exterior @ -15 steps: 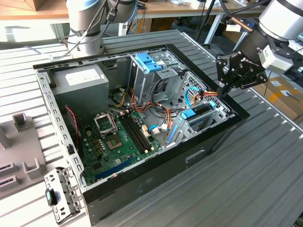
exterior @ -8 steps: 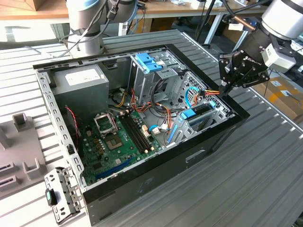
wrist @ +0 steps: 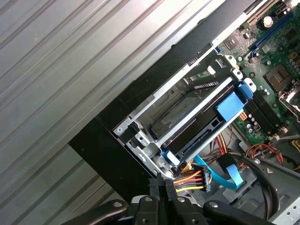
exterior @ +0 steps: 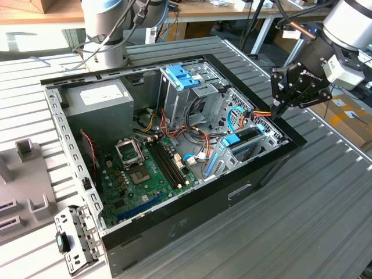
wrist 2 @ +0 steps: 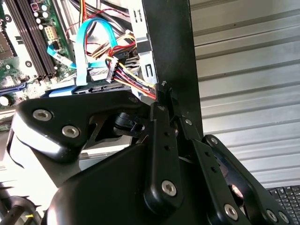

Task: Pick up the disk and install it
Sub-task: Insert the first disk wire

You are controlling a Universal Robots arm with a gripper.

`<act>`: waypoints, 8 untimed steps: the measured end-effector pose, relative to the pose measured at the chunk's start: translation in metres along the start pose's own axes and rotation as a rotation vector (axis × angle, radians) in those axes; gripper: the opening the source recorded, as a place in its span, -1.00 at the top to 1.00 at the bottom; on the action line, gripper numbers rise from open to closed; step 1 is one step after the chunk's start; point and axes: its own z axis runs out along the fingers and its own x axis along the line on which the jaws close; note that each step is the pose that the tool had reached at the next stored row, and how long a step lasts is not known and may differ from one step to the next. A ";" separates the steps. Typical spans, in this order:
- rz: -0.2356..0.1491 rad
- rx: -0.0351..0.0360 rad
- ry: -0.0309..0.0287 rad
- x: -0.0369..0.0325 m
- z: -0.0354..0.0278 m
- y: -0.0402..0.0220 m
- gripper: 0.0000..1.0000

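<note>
Hand (wrist: pixel 161 185) fingers together; disk (wrist: pixel 201 123) seated in drive cage (wrist: pixel 140 123).

Grey ribbed metal tabletop (exterior: pixel 325 209) spans the scene. Wooden workbench (exterior: pixel 232 10) with metal legs behind, cables hanging. Cardboard boxes (exterior: pixel 349 113) on floor at exterior view's right. Bright, even light.

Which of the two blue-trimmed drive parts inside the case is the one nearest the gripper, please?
The disk with blue rails, seated in the metal cage at the case's corner just below the gripper. The paler blue tray sits farther off, atop the upright bay by the grey power supply.
</note>
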 end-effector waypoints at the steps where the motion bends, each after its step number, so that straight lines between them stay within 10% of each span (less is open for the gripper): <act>1: 0.000 -0.0008 -0.0008 0.0003 0.0009 -0.0002 0.66; 8: 0.000 -0.0012 -0.0013 0.0021 0.0058 0.0011 0.66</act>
